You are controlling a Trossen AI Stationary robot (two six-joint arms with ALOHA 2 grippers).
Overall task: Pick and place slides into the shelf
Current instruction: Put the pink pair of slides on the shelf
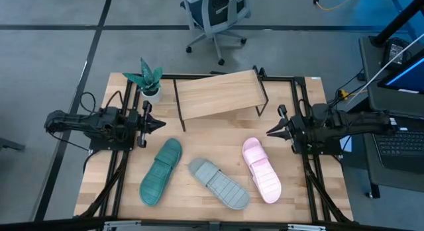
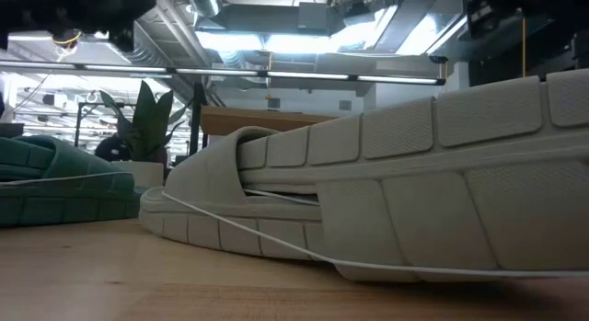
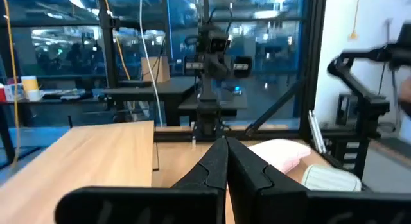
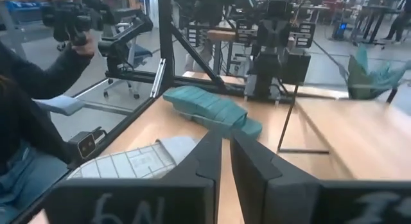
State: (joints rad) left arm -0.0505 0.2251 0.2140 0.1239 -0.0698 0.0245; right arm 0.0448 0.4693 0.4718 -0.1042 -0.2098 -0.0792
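Left claw (image 1: 161, 124) closed, empty, level at table's left; right claw (image 1: 270, 132) closed, empty, mirrored opposite.

The shelf (image 1: 218, 92) stands at the back middle of the table (image 1: 331, 191), with a potted plant (image 1: 150, 82) just beside its left end. In front of the shelf three slides lie in a row on the tabletop: one slide (image 1: 161, 171) at the left, another (image 1: 220, 183) in the middle and a third (image 1: 261, 169) at the right, all apart from the shelf. The left gripper (image 1: 159, 123) sits over the table's left side and the right gripper (image 1: 272, 131) over its right, facing each other across the space between shelf and slides.
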